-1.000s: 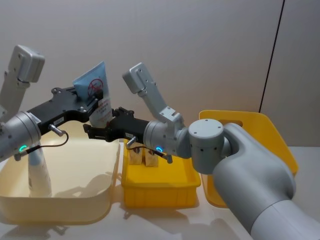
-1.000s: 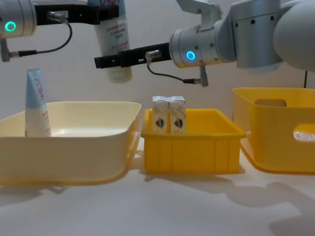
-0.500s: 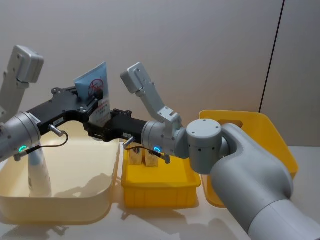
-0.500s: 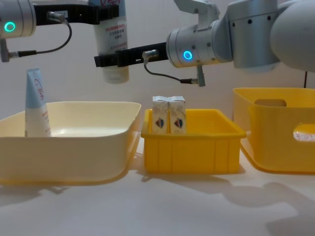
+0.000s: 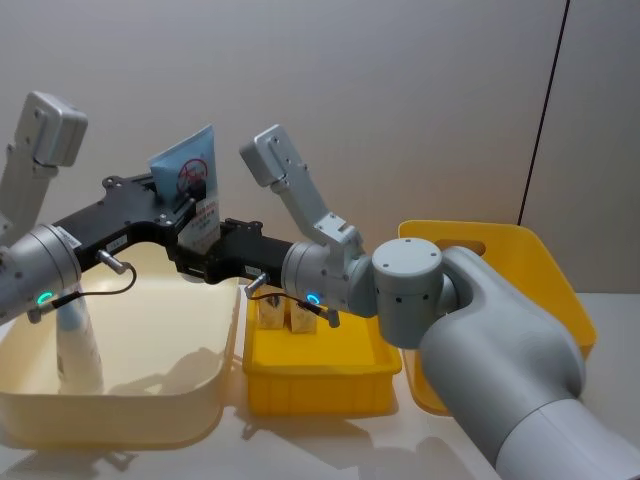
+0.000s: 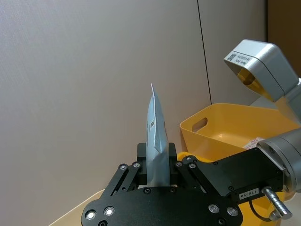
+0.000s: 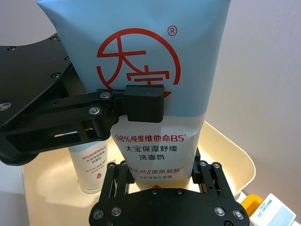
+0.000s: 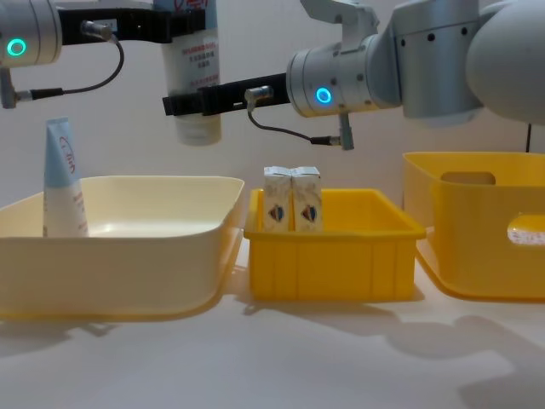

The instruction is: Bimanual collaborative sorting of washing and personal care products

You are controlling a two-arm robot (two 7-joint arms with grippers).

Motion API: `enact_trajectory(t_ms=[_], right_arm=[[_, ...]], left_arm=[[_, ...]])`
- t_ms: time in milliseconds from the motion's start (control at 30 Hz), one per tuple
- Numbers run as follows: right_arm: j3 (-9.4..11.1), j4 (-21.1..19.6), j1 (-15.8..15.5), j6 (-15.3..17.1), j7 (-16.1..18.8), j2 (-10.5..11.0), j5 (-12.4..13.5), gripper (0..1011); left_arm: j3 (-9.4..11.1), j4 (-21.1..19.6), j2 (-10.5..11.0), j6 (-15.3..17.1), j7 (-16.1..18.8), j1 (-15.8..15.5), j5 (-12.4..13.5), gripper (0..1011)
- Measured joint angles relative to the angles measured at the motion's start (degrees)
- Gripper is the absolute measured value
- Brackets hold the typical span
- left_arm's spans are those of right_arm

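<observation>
Right now, biggest first: cream bin (image 5: 150,400) sits on the worktop (image 8: 281,358) well below both sets of fingers, w/ a second squeeze tube (image 8: 64,183) standing upright at its far left end. Large yellow bin (image 5: 545,290) is off to the right, well apart from the fingers. Small yellow bin (image 8: 341,256) sits between the two, below and right of the fingers, holding two white cartons (image 8: 292,198) upright, side by side and touching.

Held squeeze tube (image 5: 197,195) hangs in the air over the cream bin, crimped pale blue end up, cap end down, roughly upright w/ a slight tilt. Left gripper (image 5: 190,205) comes in from the left; its fingers (image 7: 141,101) are clamped on the tube's upper part, just under the red logo. Right gripper (image 7: 160,174) reaches across from the right, lower down; its fingers stand either side of the tube's white lower part, close against it, but can't tell if they're pressing or just flanking
</observation>
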Motion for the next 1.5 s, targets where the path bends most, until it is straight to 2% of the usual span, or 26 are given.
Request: enact_trajectory(t_ms=[533,733,867,933,967,1167,1367,1433,1500], right_arm=[[0.0,0.07,0.01,0.0,0.0,-0.06,0.01,628],[-0.01,0.07,0.01,0.0,0.0,-0.07,0.0,627],[-0.01,0.07,0.01,0.0,-0.01,-0.06,0.0,627],[-0.01,0.03,0.0,0.0,-0.02,-0.04,0.0,627],[-0.01,-0.1,-0.04,0.0,-0.06,0.02,0.0,628],[0.15,-2.39,-0.96,0.28,-0.85,1.09,-0.07,627],[0.8,-7.84,-3.16,2.06,-2.65,4.05,-0.21,627],[1.32,-11.26,-4.59,3.42,-3.89,5.88,-0.36,628],[1.64,-13.06,-5.34,4.09,-4.54,6.85,-0.42,627]], left_arm=[[0.0,0.0,0.01,0.0,-0.01,0.0,0.0,257],[0.01,0.0,0.01,0.01,0.0,0.0,0.0,423],[0.0,-0.01,0.0,0.01,0.0,0.0,0.0,581],[0.0,-0.01,0.01,0.01,0.0,0.0,0.0,618],[0.0,-0.01,0.01,0.01,0.0,0.0,0.0,679],[0.0,-0.01,0.01,0.01,0.0,0.0,0.0,855],[0.0,-0.01,0.0,0.01,0.0,0.0,0.0,993],[0.0,-0.01,0.01,0.01,0.0,0.0,0.0,1001],[0.0,-0.01,0.01,0.01,0.0,0.0,0.01,1001]])
